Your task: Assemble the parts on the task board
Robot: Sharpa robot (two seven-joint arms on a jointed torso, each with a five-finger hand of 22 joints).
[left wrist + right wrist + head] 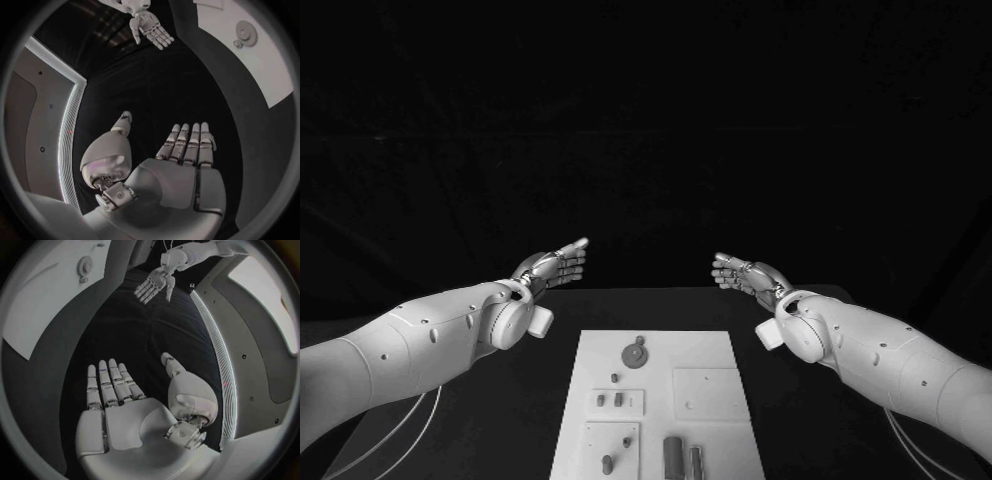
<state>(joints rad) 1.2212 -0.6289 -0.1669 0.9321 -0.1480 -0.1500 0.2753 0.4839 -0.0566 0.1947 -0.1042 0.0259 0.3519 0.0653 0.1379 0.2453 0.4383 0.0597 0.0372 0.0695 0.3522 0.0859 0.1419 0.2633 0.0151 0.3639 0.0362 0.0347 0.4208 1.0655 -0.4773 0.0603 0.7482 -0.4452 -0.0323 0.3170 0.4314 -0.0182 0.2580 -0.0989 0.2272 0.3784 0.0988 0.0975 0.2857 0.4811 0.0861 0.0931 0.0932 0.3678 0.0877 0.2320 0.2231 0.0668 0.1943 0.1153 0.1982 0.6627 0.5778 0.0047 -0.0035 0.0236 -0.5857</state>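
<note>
Fingers of both hands hover beyond the task board.

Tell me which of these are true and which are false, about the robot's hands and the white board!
1. Both hands are open and hold nothing. True: the left hand and the right hand have spread fingers with nothing in them.
2. The left hand rests on the task board. False: it hovers beyond the board's far end, off to its left, not touching it.
3. A round part lies near the board's far end. True.
4. The right hand pinches a small part. False: it is empty.
5. Small parts lie at the board's near end. True.
</note>
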